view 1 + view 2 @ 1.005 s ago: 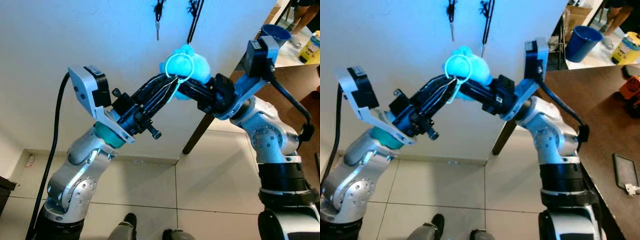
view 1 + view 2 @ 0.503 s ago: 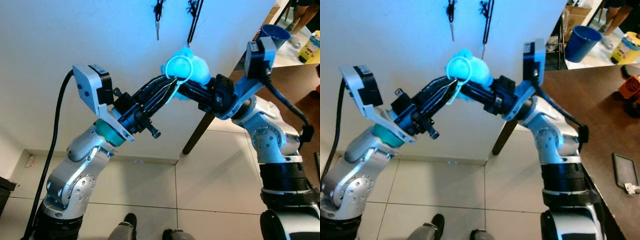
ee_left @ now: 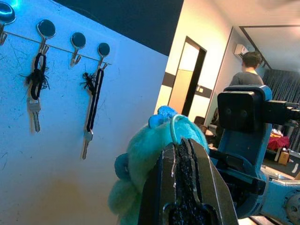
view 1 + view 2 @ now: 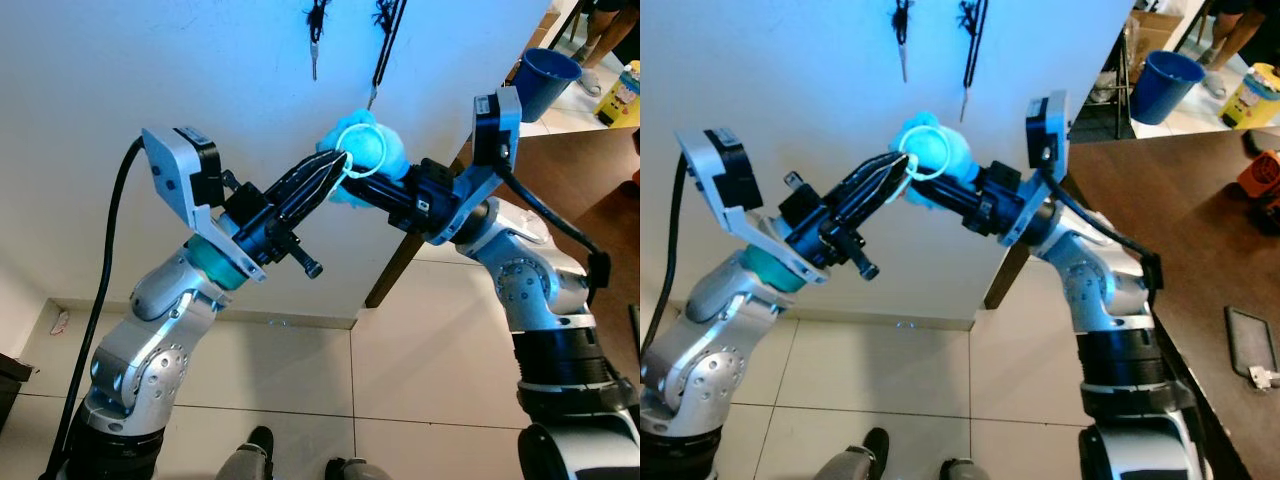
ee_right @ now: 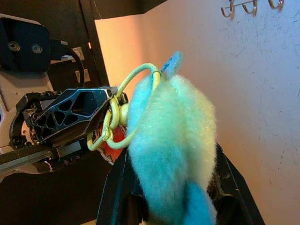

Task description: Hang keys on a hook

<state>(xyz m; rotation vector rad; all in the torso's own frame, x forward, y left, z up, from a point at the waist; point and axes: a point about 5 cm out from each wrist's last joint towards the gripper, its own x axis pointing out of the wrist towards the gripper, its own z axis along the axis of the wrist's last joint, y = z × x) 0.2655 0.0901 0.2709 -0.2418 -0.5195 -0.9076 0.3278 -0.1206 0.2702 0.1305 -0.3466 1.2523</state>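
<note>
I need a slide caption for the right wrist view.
Right gripper clamps a fluffy turquoise keychain while the left gripper pinches its ring below wall hooks.

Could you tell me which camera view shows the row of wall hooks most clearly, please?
The left wrist view: the hooks line up on the wall, two carrying keys. The right wrist view catches a few bare hooks at its edge. The eye views show the hanging keys, cropped at the top.

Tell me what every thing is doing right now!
Left gripper: shut on the loop.
Loop: pinched by the left gripper, joined to the fluffy toy.
Fluffy toy: squeezed in the right gripper, not hung yet.
Right gripper: shut on the fluffy toy.
Two keys: hanging on hooks.
Middle hook: free.
</note>
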